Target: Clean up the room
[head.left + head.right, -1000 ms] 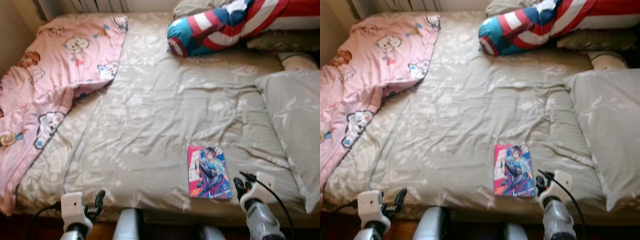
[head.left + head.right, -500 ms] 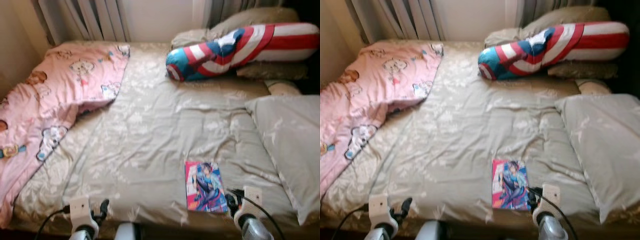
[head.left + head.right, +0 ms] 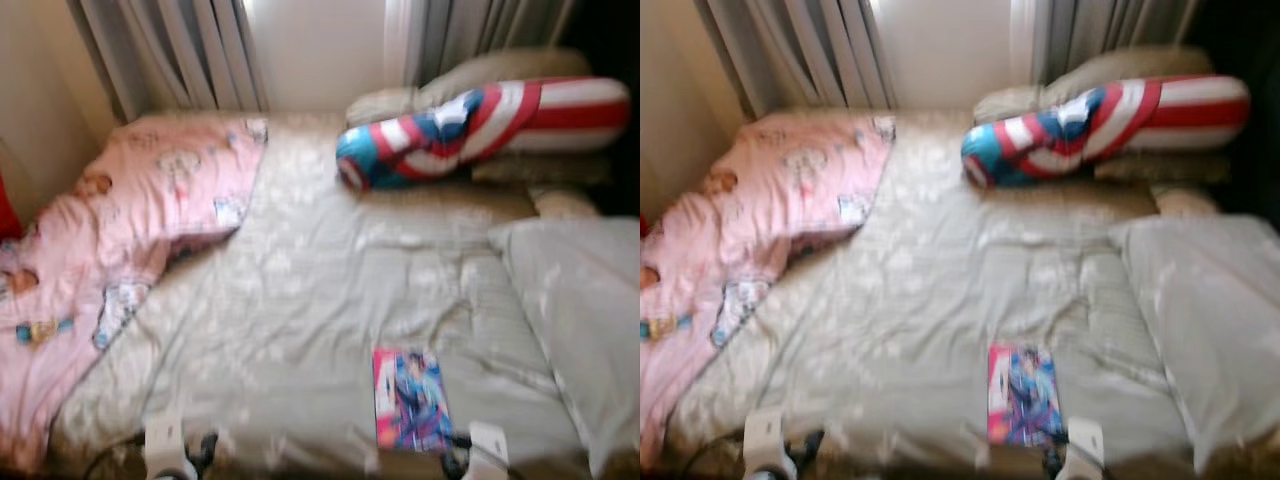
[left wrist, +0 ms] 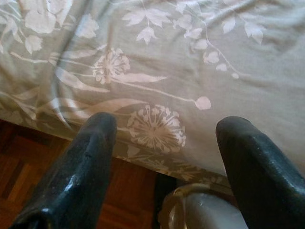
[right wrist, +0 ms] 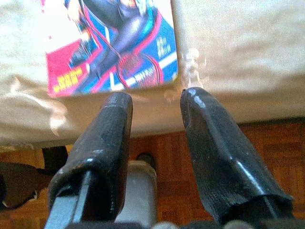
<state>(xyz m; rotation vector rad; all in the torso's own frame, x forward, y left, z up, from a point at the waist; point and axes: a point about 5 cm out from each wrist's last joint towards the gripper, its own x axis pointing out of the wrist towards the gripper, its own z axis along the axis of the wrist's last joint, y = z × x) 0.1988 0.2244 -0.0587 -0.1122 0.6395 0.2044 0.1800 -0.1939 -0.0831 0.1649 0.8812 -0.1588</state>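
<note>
At the near edge of the bed [image 3: 300,300], close to my right side, lies the thing I judge I should tidy: a bright comic book [image 3: 410,400], flat on the grey-green floral cover, its near edge close to the mattress edge. My right claw [image 5: 155,117] hangs just below and in front of it, empty, its two black fingers parted with a moderate gap; my left claw [image 4: 164,138] hovers at the bed's edge well to the left, spread wide and holding nothing, with wooden floor [image 4: 28,157] beneath. The risk I see is this: the book is thin and lies flush on soft cloth, so a finger coming in low may push it further onto the bed or pinch the cover along with it, and a grip on one corner could let the pages fan or the book slide off onto the floor. Both head views are blurred, so I cannot read the book's cover or judge exactly how near the edge it sits. The pink blanket [image 3: 130,210] is bunched on the left and may hide something; the pillow [image 3: 580,320] runs out of frame.
</note>
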